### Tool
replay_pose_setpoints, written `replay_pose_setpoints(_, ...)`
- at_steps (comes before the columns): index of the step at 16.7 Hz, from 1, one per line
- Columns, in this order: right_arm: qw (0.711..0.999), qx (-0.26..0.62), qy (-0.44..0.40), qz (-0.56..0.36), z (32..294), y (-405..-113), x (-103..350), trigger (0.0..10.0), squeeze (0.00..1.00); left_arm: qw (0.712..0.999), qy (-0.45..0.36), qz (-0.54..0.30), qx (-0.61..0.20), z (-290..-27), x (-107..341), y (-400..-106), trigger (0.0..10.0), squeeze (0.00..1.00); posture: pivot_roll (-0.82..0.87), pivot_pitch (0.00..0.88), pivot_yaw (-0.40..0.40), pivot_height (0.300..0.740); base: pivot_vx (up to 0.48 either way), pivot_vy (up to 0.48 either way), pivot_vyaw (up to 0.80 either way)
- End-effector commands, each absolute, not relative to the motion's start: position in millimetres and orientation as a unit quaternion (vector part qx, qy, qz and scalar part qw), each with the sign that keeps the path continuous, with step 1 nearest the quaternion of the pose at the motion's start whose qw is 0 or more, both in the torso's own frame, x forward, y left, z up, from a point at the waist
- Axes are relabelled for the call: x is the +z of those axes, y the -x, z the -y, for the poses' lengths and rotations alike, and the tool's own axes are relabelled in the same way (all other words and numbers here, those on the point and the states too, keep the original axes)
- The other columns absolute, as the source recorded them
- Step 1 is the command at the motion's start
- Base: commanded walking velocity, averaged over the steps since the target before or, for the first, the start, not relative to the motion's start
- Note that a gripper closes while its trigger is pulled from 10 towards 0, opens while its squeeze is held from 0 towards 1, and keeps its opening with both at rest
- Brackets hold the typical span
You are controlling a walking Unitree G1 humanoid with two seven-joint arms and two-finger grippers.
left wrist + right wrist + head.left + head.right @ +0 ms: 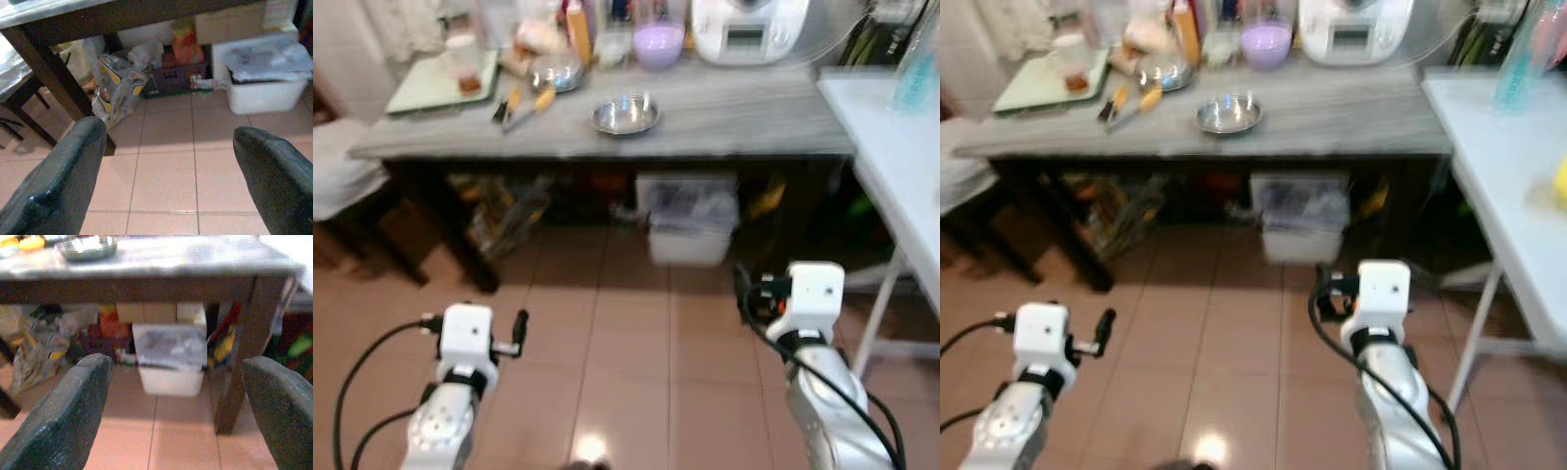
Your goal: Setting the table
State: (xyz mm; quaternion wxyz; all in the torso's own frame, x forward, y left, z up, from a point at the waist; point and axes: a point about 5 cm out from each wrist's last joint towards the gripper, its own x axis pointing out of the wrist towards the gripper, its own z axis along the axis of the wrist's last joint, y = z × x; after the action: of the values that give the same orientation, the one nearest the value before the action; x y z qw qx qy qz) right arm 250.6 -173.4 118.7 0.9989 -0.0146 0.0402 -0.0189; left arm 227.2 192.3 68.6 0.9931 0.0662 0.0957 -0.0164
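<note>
A grey-topped table (734,117) stands ahead of me. Near its front edge sits a shallow steel bowl (626,115), also in the right wrist view (87,246). Behind it are a second steel bowl (556,73), orange-handled utensils (524,103), a purple bowl (659,44) and a pale green tray (426,90) carrying a cup (465,61). Both arms are held low over the tiled floor, well short of the table. My left gripper (166,161) is open and empty. My right gripper (176,396) is open too, with nothing between its fingers.
A white rice cooker (749,27) stands at the back of the table. Under the table are a white lidded bin (690,230), a plastic bag (117,90) and boxes. A white table (901,157) runs along the right, and a chair (342,176) stands at the left.
</note>
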Motion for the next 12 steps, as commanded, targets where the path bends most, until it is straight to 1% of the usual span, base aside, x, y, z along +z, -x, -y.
replay_pose_setpoints(1,0.999,-0.016,0.009,-0.035,172.9,-251.1,121.8,10.0,0.00,0.993,-0.076,-0.084,-0.023,-194.8,71.8,-229.0,10.0,0.00,-0.04,0.082,0.083,0.740,0.000,0.000,0.00)
replay_pose_setpoints(7,0.999,-0.020,0.009,-0.034,174.1,-250.9,122.0,10.0,0.00,0.993,-0.072,-0.064,-0.064,-188.3,76.2,-235.4,10.0,0.00,-0.05,0.079,0.090,0.740,0.000,0.000,0.00)
replay_pose_setpoints(12,0.999,-0.019,0.011,-0.033,173.8,-251.4,122.1,10.0,0.00,0.993,-0.069,-0.064,-0.074,-187.7,73.4,-234.9,10.0,0.00,-0.05,0.074,0.092,0.740,0.000,-0.368,0.00)
